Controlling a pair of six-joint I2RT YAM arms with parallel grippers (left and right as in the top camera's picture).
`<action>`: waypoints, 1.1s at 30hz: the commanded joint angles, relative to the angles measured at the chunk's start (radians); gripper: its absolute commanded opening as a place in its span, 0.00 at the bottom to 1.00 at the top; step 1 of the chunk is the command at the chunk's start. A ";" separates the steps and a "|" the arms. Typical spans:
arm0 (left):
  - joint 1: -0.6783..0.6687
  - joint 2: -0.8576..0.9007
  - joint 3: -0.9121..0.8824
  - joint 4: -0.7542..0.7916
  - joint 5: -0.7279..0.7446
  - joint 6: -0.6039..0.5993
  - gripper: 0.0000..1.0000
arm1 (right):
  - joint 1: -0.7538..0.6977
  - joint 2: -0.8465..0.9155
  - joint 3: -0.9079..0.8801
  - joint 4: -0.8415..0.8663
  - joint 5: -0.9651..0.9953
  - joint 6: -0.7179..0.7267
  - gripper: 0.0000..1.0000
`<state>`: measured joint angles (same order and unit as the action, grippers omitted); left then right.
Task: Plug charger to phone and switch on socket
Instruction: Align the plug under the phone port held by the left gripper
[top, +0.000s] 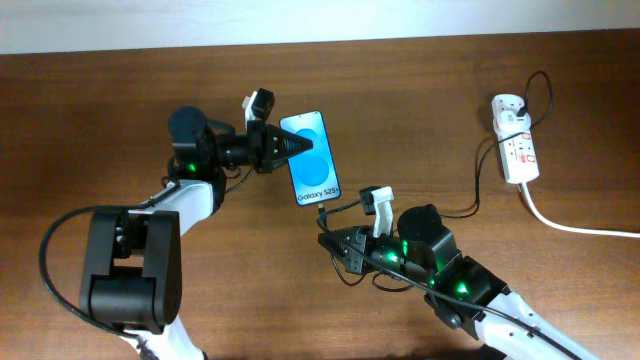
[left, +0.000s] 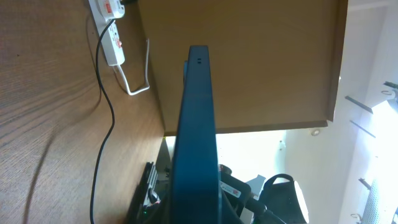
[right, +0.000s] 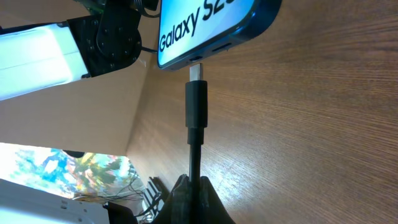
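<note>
The phone (top: 310, 158) is held up above the wooden table, blue screen up, its "Galaxy" end toward the right arm. My left gripper (top: 283, 147) is shut on its left edge; in the left wrist view the phone (left: 196, 124) shows edge-on between the fingers. My right gripper (top: 328, 232) is shut on the charger (right: 196, 106), a black cable. Its metal tip (right: 196, 71) is lined up at the port in the bottom edge of the phone (right: 205, 25), touching or just entering it. The socket (top: 515, 150) lies at the far right, also in the left wrist view (left: 109, 28).
The black cable (top: 478, 190) runs from the socket across the table to my right arm. A thick white cord (top: 570, 225) leaves the socket toward the right edge. The table's far edge meets a pale wall (top: 320, 20).
</note>
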<state>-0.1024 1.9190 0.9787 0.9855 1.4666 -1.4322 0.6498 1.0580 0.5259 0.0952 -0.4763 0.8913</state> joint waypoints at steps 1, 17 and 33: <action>0.005 0.000 0.016 0.009 0.011 0.020 0.00 | 0.005 -0.015 0.016 0.006 -0.001 -0.016 0.04; 0.004 0.000 0.016 0.009 0.038 0.019 0.00 | 0.005 -0.002 0.016 0.018 0.025 -0.015 0.04; -0.010 0.000 0.016 0.009 0.027 0.005 0.00 | 0.005 0.016 0.016 0.026 0.024 -0.016 0.04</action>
<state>-0.1043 1.9190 0.9787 0.9855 1.4765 -1.4330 0.6498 1.0679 0.5259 0.1074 -0.4717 0.8860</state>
